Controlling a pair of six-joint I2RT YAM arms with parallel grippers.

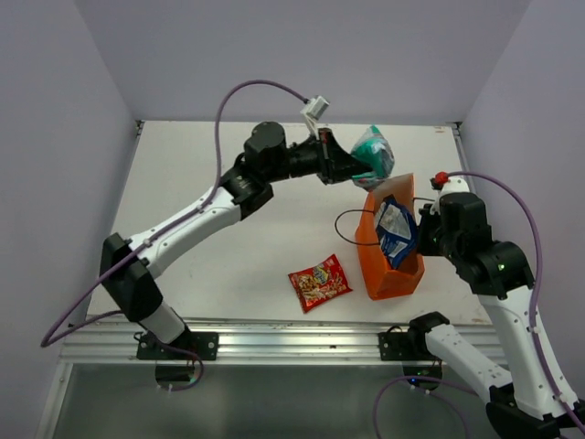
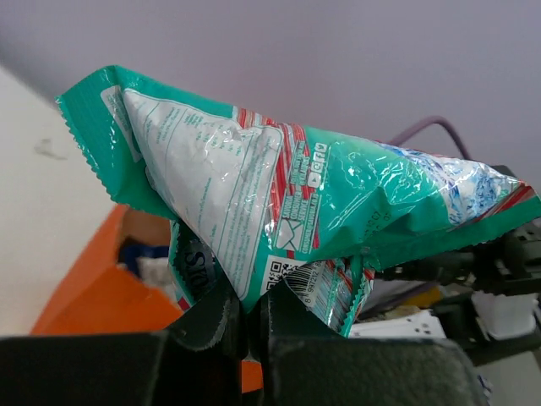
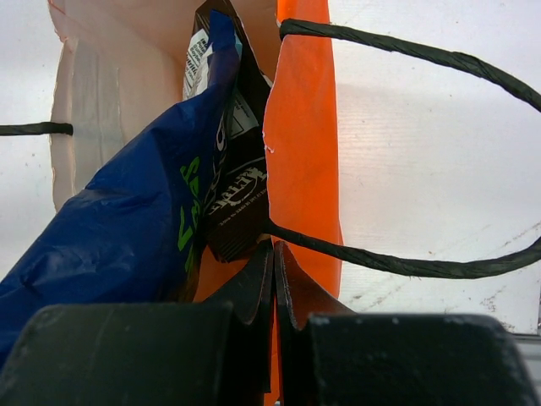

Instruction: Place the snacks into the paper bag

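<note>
My left gripper (image 1: 359, 166) is shut on the small teal packet (image 1: 375, 154) and holds it in the air over the far end of the orange paper bag (image 1: 395, 279). In the left wrist view the jaws (image 2: 249, 311) pinch the teal packet's (image 2: 296, 190) lower edge, with the bag (image 2: 89, 296) below. My right gripper (image 1: 423, 235) is shut on the bag's right wall (image 3: 300, 161), jaws closed at its rim (image 3: 274, 258). The blue-white packet (image 1: 396, 232) and the dark brown packet (image 3: 241, 194) stand inside the bag. The red packet (image 1: 320, 282) lies flat on the table left of the bag.
The bag's thin dark cord handles loop out to its left (image 1: 345, 229) and across the right wrist view (image 3: 406, 262). The white table (image 1: 228, 247) ends at a metal rail (image 1: 274, 340) in front; lilac walls enclose the other sides.
</note>
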